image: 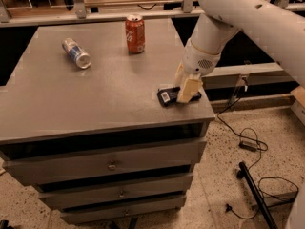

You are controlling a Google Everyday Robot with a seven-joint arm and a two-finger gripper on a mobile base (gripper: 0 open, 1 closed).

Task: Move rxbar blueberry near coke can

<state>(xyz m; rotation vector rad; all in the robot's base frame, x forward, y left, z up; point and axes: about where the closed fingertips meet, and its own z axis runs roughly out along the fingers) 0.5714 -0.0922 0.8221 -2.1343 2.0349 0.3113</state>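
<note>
Now, my jaws: low over the rxbar blueberry (167, 97), right of centre; partly open and closing.
rxbar blueberry: flat, at the right edge of the tabletop (95, 99).
coke can (135, 34): upright, upper centre.

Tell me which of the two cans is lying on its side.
The silver-and-blue can, back left, lies on its side; the coke can stands upright. The hand is at the rxbar blueberry.
</note>
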